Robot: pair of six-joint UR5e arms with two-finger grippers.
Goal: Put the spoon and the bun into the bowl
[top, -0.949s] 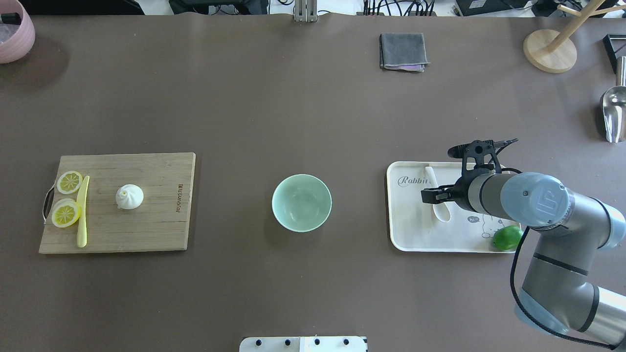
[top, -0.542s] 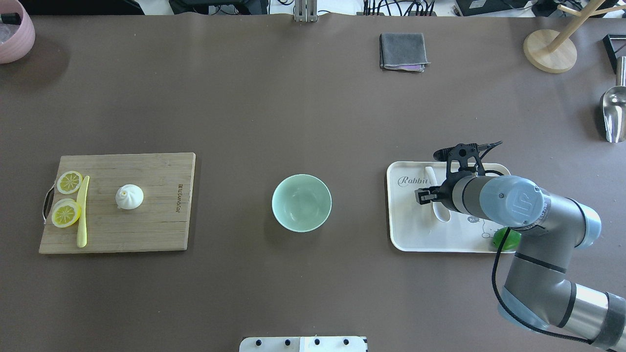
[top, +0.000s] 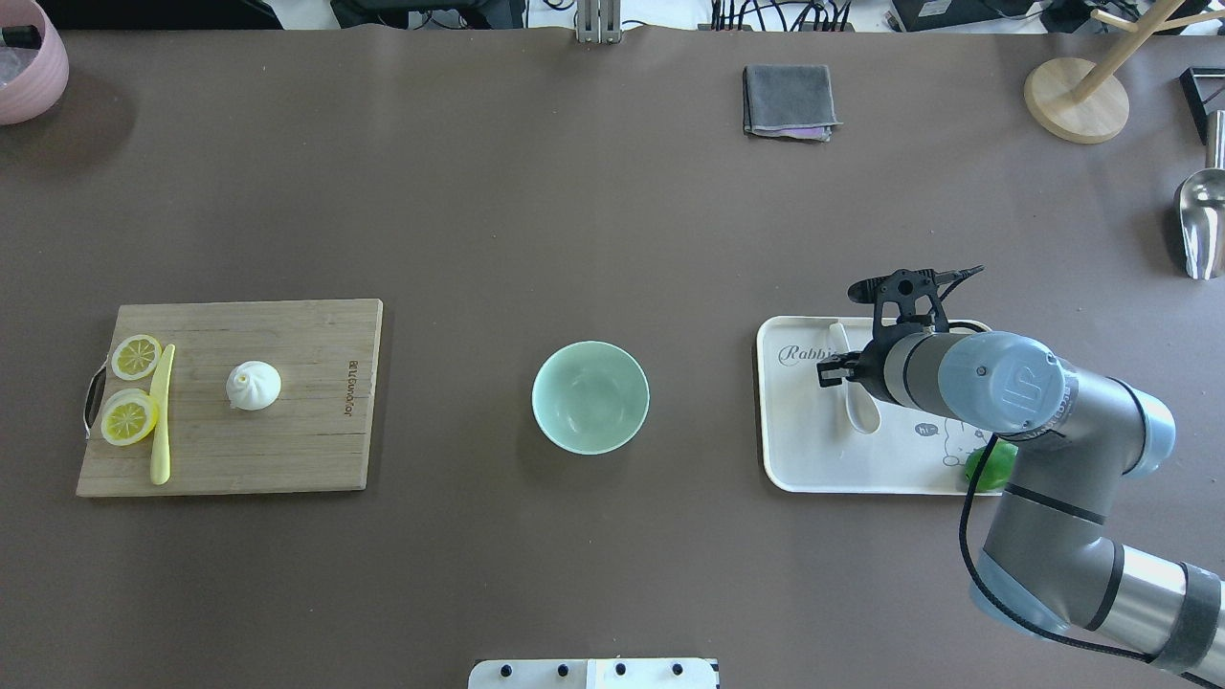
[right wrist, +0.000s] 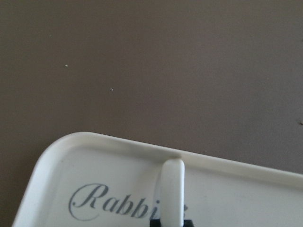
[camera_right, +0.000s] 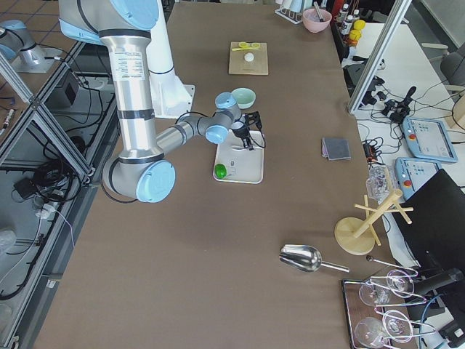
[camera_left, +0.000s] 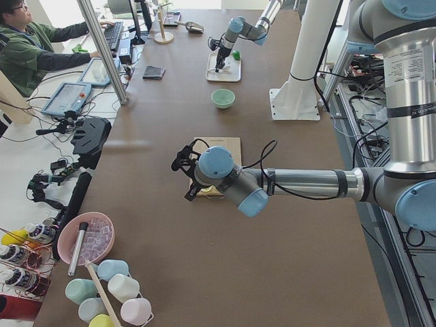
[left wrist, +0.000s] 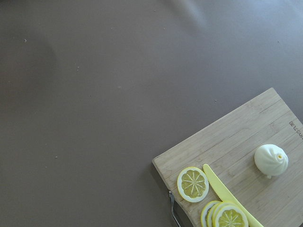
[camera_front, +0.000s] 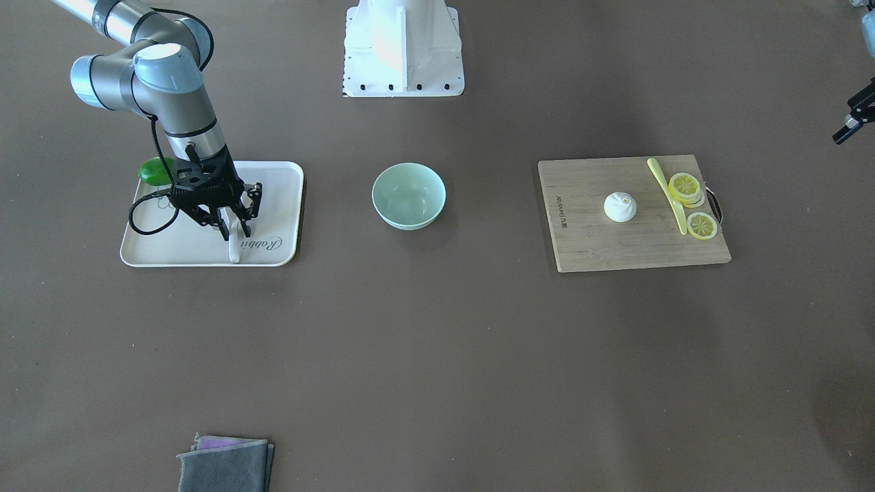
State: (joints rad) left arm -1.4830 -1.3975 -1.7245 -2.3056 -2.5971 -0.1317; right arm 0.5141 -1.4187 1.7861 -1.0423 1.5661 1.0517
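Observation:
The white spoon lies on a white tray, scoop towards the robot. Its handle shows in the right wrist view. My right gripper is low over the spoon's handle. The jaws are nearly shut and closing, one finger on each side. The white bun sits on a wooden cutting board. The mint-green bowl stands empty in the middle of the table. My left gripper hangs high beyond the board's outer end. I cannot tell whether it is open or shut.
A yellow-green knife and lemon slices lie at the board's left end. A green lime sits in the tray's corner. A grey cloth, a wooden stand, a metal scoop and a pink bowl are at the table's edges.
My right gripper has moved a little left and towards the far side along the spoon's handle, and the arm has swung in with it. The spoon, bun and bowl have not moved.

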